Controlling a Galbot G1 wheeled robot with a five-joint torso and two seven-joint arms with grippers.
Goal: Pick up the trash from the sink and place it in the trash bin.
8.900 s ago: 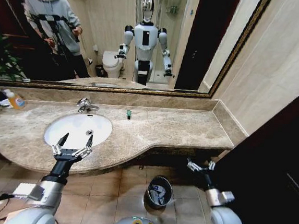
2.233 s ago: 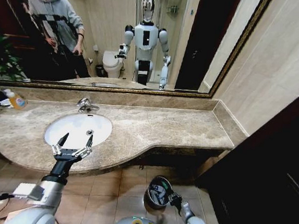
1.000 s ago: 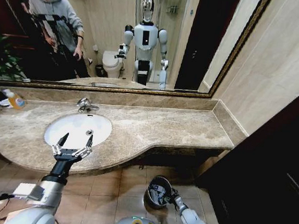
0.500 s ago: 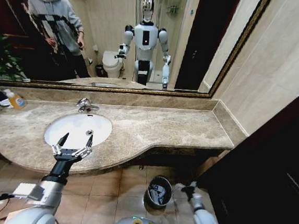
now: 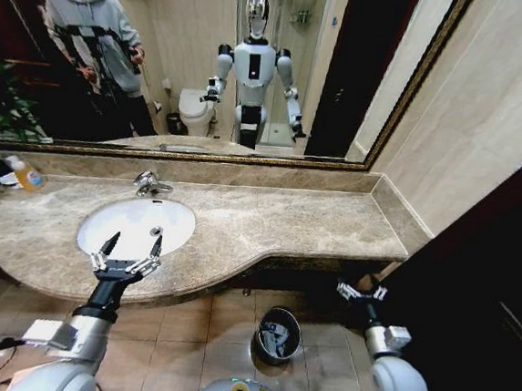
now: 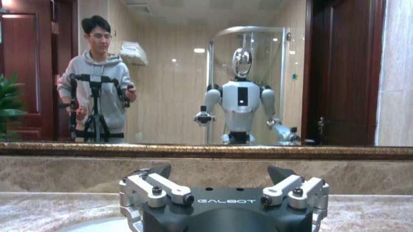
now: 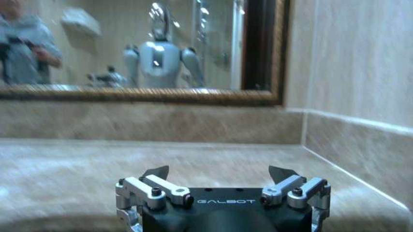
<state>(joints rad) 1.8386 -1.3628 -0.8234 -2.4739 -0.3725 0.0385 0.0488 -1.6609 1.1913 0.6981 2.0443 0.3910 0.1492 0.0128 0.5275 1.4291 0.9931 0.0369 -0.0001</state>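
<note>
Left end effector (image 5: pixel 128 255) wide over sink (image 5: pixel 93 231), right end effector (image 5: pixel 363 292) wide, beige marble countertop (image 5: pixel 295 219)

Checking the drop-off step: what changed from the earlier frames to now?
The small green-black piece is gone from the countertop. The right gripper went down to the trash bin, then rose and now hangs open beside the counter's front edge, right of the bin. The left gripper stayed open over the sink; bin and soap bottle unmoved.

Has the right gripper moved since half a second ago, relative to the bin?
Yes. The right gripper has risen and swung away from the trash bin, now open beside the countertop edge. The left gripper hovers at the sink.
</note>
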